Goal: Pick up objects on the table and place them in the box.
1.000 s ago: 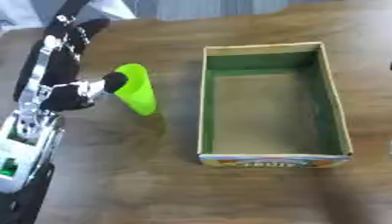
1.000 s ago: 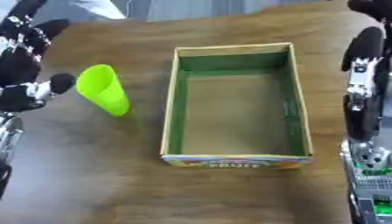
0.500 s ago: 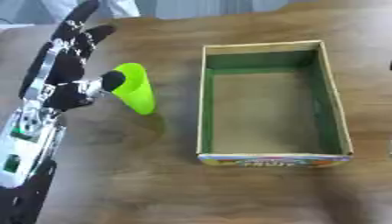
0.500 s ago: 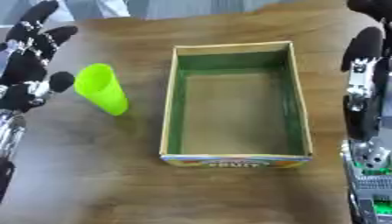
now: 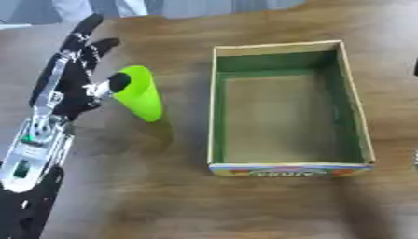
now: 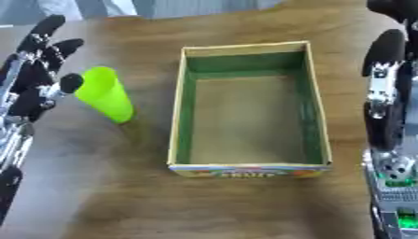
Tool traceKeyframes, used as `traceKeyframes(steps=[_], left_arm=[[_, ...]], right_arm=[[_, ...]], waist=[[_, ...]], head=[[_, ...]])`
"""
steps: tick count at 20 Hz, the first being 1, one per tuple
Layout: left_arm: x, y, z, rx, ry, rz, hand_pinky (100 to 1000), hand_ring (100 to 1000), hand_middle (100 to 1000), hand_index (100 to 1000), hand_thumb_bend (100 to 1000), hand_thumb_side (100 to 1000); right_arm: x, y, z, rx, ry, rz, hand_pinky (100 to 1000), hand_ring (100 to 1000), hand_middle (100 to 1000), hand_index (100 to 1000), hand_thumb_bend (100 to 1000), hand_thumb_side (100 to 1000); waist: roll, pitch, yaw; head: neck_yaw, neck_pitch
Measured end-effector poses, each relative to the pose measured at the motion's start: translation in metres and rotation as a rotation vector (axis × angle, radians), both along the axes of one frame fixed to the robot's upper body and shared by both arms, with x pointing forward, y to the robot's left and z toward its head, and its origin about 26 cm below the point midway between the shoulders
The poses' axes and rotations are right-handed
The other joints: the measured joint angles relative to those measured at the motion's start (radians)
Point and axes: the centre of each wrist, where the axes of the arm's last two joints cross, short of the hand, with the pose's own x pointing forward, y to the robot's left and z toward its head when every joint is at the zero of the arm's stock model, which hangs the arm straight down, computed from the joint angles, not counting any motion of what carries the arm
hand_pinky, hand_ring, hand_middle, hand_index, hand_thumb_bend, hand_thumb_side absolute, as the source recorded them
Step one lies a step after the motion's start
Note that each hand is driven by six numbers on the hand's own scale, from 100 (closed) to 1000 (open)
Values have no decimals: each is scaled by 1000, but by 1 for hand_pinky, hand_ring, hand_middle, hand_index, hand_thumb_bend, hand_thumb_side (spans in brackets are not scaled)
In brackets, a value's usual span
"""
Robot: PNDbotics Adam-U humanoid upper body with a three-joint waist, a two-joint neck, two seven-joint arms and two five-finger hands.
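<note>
A lime green cup (image 5: 140,95) is on the wooden table (image 5: 163,186), left of the box (image 5: 285,169), a cardboard box with a green inside and nothing in it. My left hand (image 5: 72,81) is at the cup's left side. Its fingers are straight and point toward the far edge, and its thumb tip is higher than the cup's upper end, not touching it. The hand is open and not closed around the cup. My right hand (image 6: 385,49) shows only in the right eye view, at the right edge beside the box, partly cut off.
My right forearm (image 6: 392,177) runs along the right edge beside the box's right wall. Light-coloured shapes (image 5: 98,7) lie past the table's far edge at the top left. Bare wood lies in front of the box.
My left hand has moved down while the thumb stayed near the cup. The cup, box and right arm have not moved.
</note>
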Motion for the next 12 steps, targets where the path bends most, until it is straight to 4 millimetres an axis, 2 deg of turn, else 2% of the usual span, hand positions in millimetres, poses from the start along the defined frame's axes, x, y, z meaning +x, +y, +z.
traceKeyframes(steps=[8, 12], left_arm=[[5, 7, -11, -14, 28, 4, 957, 845, 1000, 1000, 1000, 457], [6, 9, -13, -14, 32, 7, 958, 845, 1000, 1000, 1000, 444]], right_arm=[[0, 0, 0, 0, 0, 0, 175, 760, 862, 897, 102, 1000], [0, 0, 0, 0, 0, 0, 175, 760, 862, 896, 100, 1000]], waist=[[5, 0, -6], [5, 0, -6]], head=[[0, 0], [0, 0]])
